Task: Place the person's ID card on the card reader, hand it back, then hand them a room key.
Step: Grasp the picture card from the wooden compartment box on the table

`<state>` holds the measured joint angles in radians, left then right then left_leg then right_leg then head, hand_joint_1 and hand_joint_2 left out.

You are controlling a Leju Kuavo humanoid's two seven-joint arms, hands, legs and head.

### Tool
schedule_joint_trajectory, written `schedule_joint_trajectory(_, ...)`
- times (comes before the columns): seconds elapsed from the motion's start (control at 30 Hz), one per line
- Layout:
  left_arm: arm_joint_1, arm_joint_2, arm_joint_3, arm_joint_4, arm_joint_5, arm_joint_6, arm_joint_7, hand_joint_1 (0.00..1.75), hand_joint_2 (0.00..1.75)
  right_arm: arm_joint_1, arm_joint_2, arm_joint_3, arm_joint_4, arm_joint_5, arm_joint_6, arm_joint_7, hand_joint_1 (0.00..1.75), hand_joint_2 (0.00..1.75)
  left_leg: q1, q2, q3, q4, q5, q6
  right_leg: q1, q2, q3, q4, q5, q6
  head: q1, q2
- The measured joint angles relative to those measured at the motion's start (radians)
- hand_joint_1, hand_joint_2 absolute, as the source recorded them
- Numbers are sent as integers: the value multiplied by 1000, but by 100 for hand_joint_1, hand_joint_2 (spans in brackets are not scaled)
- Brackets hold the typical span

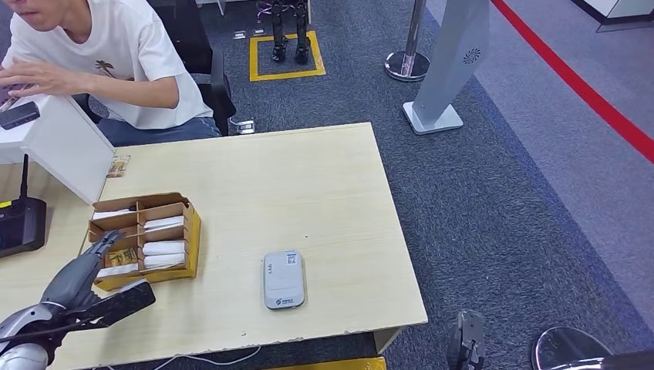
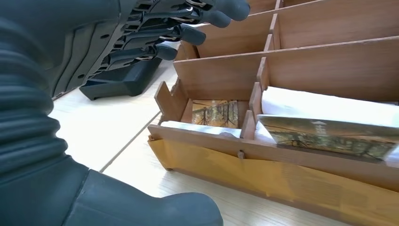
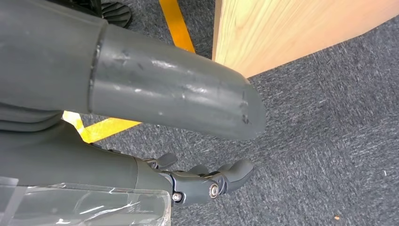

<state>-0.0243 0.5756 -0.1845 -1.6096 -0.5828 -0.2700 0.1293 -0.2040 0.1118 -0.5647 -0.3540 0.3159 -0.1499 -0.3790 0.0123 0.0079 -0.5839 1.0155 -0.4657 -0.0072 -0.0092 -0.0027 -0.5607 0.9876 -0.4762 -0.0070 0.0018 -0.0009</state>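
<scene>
A grey card reader [image 1: 284,279] lies flat near the table's front edge. To its left stands a cardboard box [image 1: 193,231] of compartments with white sleeves and room key cards [image 2: 329,136] printed with a forest picture. My left hand [image 1: 91,270] reaches over the box's near left corner. Its fingers [image 2: 188,33] are spread above the compartments and its thumb [image 1: 117,302] lies low by the box's front wall [image 2: 282,183]; it holds nothing. My right hand [image 3: 207,181] hangs beside the table's corner [image 3: 244,42] over the carpet, holding nothing. A person [image 1: 116,62] in a white T-shirt sits at the far left.
A black device [image 1: 19,223] and a white partition [image 1: 62,142] stand at the table's left. A small brownish item [image 1: 117,166] lies beside the partition. A stanchion [image 1: 407,62] and a grey sign stand [image 1: 447,69] are on the carpet beyond the table.
</scene>
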Motion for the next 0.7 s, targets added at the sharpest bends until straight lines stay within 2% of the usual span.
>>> schedule_joint_trajectory(0.7,-71,-104,-68,101,-11,28,-24,0,175,-5,7,25,0,2,1,12,0,0,0,0,0,0,0,0,0,0,0,0,0,0,0,0)
